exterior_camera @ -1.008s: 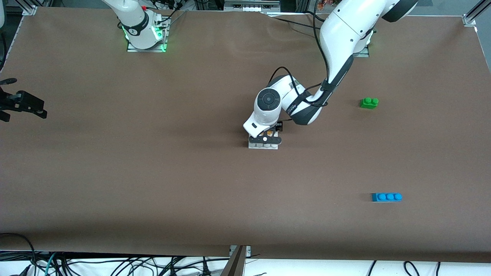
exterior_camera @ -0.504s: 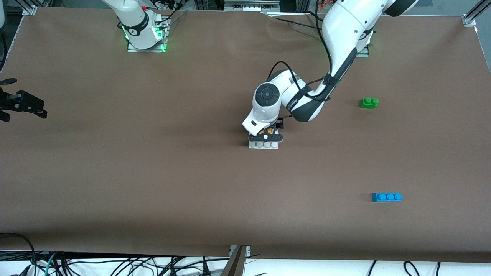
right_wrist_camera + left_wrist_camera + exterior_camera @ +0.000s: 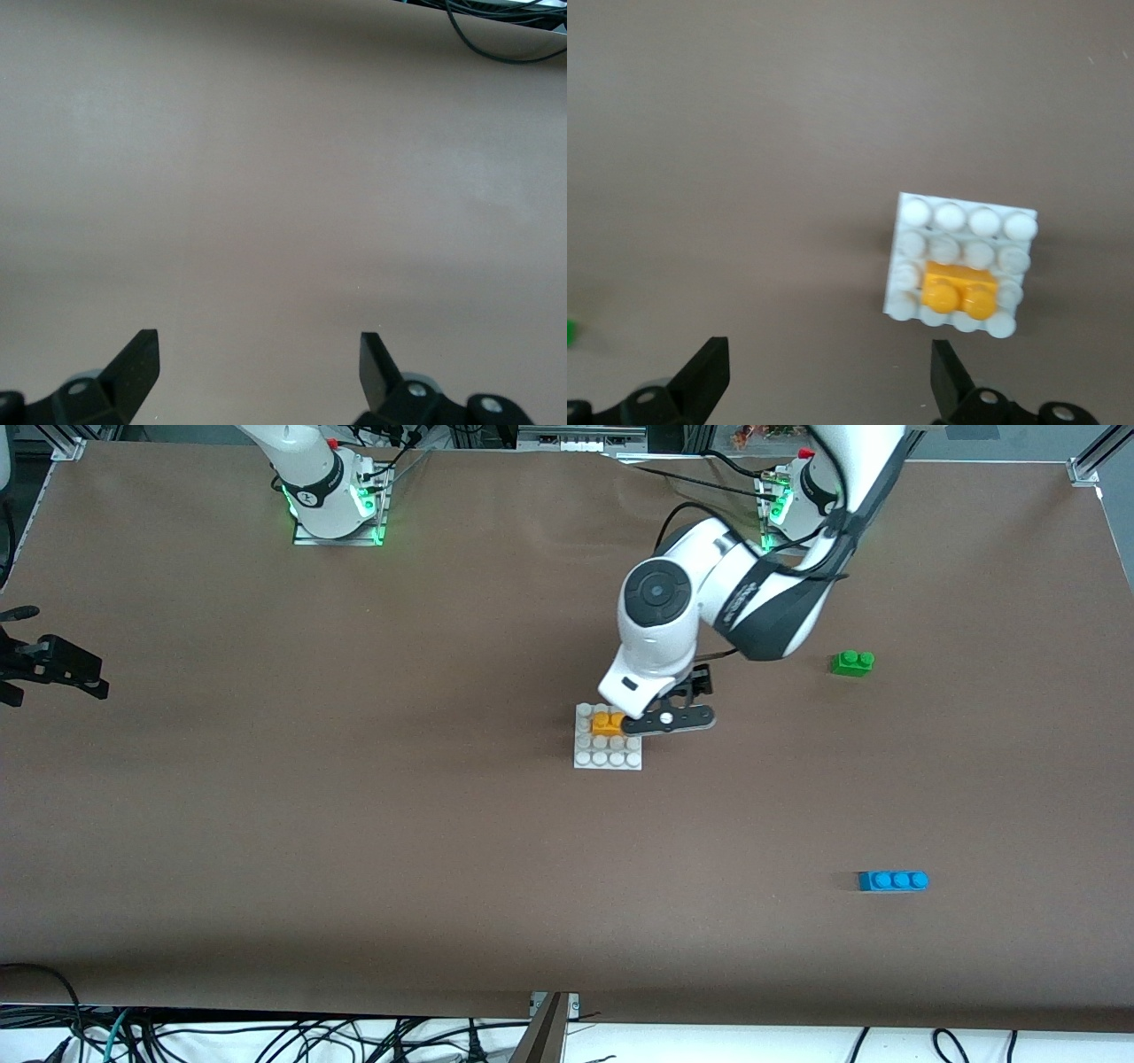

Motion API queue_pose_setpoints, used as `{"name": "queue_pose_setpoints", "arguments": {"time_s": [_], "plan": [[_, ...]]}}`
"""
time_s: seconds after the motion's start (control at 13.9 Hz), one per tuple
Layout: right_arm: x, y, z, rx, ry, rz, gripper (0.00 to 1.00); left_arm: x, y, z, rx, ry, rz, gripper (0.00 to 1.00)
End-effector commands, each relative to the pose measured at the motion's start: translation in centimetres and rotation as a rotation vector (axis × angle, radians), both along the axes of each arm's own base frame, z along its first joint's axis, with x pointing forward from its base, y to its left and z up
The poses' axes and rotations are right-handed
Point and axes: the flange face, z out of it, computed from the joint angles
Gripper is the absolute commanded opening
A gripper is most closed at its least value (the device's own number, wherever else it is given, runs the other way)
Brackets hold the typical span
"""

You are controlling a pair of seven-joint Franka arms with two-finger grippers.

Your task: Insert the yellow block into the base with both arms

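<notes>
The yellow block (image 3: 607, 723) sits seated on the studs of the white base (image 3: 608, 761), in the half farther from the front camera. In the left wrist view the same yellow block (image 3: 959, 296) shows on the base (image 3: 966, 219), off to one side of the fingers. My left gripper (image 3: 667, 721) hangs in the air beside the base, toward the left arm's end of the table. That left gripper (image 3: 828, 376) is open and holds nothing. My right gripper (image 3: 53, 666) waits at the right arm's end of the table. The right gripper (image 3: 257, 367) is open over bare brown tabletop.
A green two-stud brick (image 3: 852, 662) lies toward the left arm's end of the table. A blue three-stud brick (image 3: 893, 880) lies nearer to the front camera than the green one. Cables (image 3: 505, 31) lie at the table's edge in the right wrist view.
My left gripper has risen off the base and drifted toward the left arm's end. The yellow block, covered before, now shows alone on the base. The right arm has not moved.
</notes>
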Motion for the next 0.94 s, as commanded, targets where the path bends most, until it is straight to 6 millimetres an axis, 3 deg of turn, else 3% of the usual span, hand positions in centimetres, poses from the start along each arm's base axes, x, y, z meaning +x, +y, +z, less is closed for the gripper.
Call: {"name": "queue_pose_setpoints", "arguments": {"time_s": [0.0, 0.22, 0.43, 0.72, 0.86], "plan": [[0.0, -0.3, 0.2, -0.009, -0.003, 0.013, 1.00, 1.2, 3.1, 4.3, -0.011, 0.050, 0.004, 1.00], [0.0, -0.4, 0.2, -0.008, -0.005, 0.012, 1.00, 3.8, 9.3, 9.2, -0.058, 0.107, -0.058, 1.00], [0.0, -0.4, 0.2, -0.008, -0.005, 0.012, 1.00, 4.9, 16.6, 14.5, -0.105, 0.068, -0.106, 1.00], [0.0, -0.5, 0.2, -0.008, -0.003, 0.010, 1.00, 6.1, 24.8, 18.0, -0.167, 0.076, 0.000, 1.00], [0.0, -0.5, 0.2, -0.008, -0.005, 0.010, 1.00, 5.1, 27.5, 20.0, -0.177, 0.060, -0.052, 1.00]]}}
